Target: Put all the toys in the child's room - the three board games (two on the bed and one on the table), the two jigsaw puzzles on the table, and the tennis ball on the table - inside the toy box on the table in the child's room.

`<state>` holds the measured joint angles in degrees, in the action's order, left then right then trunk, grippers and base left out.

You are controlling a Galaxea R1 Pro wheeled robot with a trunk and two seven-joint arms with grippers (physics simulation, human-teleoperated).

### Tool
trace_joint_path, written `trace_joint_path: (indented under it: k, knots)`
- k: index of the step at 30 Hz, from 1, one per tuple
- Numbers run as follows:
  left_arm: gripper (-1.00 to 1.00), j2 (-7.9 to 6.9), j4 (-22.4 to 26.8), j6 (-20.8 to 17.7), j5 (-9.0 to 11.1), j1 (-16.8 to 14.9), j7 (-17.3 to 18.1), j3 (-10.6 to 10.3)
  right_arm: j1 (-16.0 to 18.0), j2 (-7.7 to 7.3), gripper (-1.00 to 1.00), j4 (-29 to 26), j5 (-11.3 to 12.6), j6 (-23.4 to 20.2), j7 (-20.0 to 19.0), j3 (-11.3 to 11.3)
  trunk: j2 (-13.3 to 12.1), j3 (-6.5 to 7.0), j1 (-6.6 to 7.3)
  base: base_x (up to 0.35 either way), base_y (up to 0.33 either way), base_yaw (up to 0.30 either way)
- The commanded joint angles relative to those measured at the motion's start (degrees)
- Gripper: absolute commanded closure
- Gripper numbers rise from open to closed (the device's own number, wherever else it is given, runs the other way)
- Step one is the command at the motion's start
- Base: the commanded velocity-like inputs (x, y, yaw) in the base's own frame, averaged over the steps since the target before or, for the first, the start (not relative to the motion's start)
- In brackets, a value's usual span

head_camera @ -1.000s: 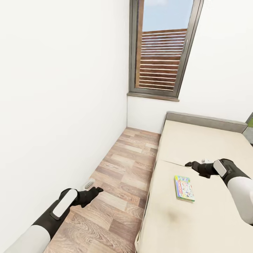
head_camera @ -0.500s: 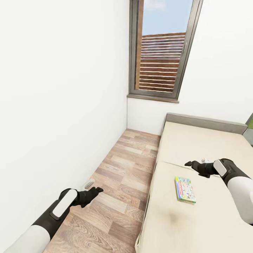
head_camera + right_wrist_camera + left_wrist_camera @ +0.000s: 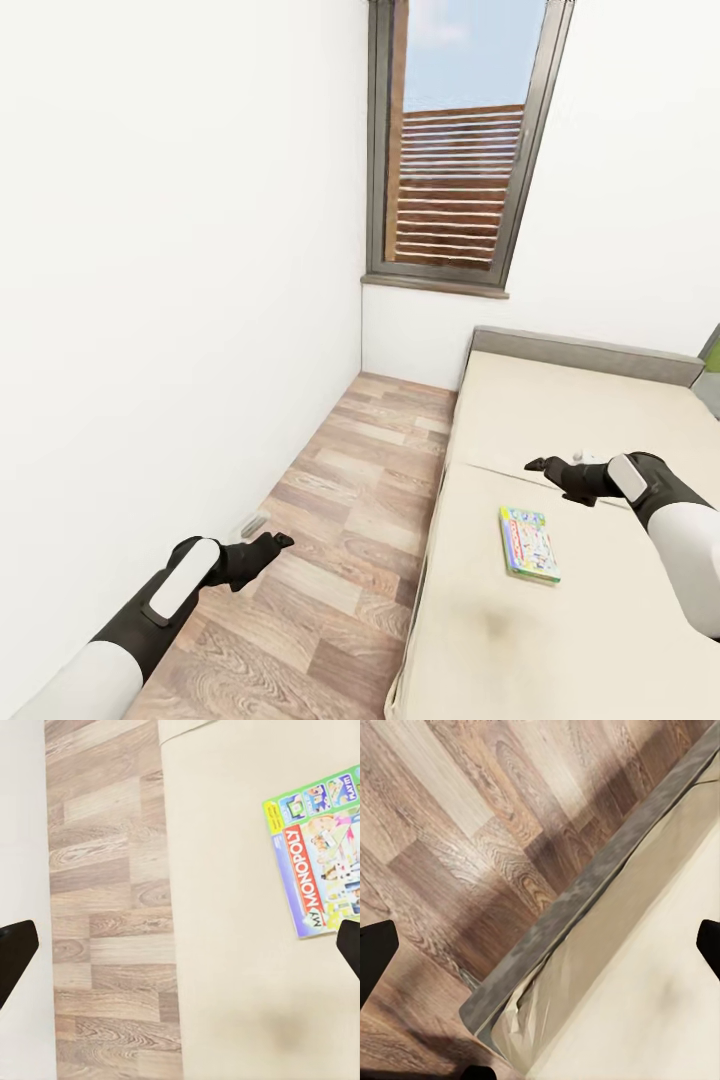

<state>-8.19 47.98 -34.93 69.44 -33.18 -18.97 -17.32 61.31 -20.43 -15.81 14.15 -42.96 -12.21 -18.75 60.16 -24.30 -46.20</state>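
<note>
One board game (image 3: 529,543) lies flat on the bed (image 3: 600,640), untouched. Right gripper (image 3: 548,466) hovers above and beyond it, fingers spread wide, empty. Left gripper (image 3: 272,543) over the floor (image 3: 350,500), also wide, empty. Collection here judged not yet begun.

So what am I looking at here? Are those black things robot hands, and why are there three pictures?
Yes, they are a robot's hands, called grippers. The big picture comes from a camera on the robot's head, looking down at both arms. The left gripper hangs over the wooden floor. The right gripper hangs over the bed. The other two pictures come from little cameras near each gripper, looking along its fingers. A colourful board game lies flat on the bed; the right one shows it says Monopoly. Both grippers are open and hold nothing. There is also a tall window in the far wall.
</note>
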Motion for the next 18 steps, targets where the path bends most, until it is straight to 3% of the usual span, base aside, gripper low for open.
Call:
trace_joint_path:
  k: [1, 14, 18]
  knots:
    - [-1.0, -0.07, 0.1, 0.04, 0.61, -0.04, -0.54, -0.22, 0.04, 0.0, -1.0, -0.05, -0.15, -0.28, -0.18, -0.32, 0.46, -0.16, -0.23, 0.0, 0.0, 0.0]
    - [-1.0, -0.13, 0.1, 0.04, 0.61, -0.04, -0.54, -0.24, -0.06, -0.25, -1.0, 0.16, 0.5, -0.22, -0.01, -0.31, 5.68, -1.34, -3.09, 0.0, 0.0, 0.0]
    - [-1.0, -0.15, 0.1, 0.04, 0.61, -0.03, -0.54, -0.22, -1.31, -0.32, -1.0, 0.5, 2.33, 0.02, 0.3, -0.32, 7.28, -1.97, -3.97, 0.0, 0.0, 0.0]
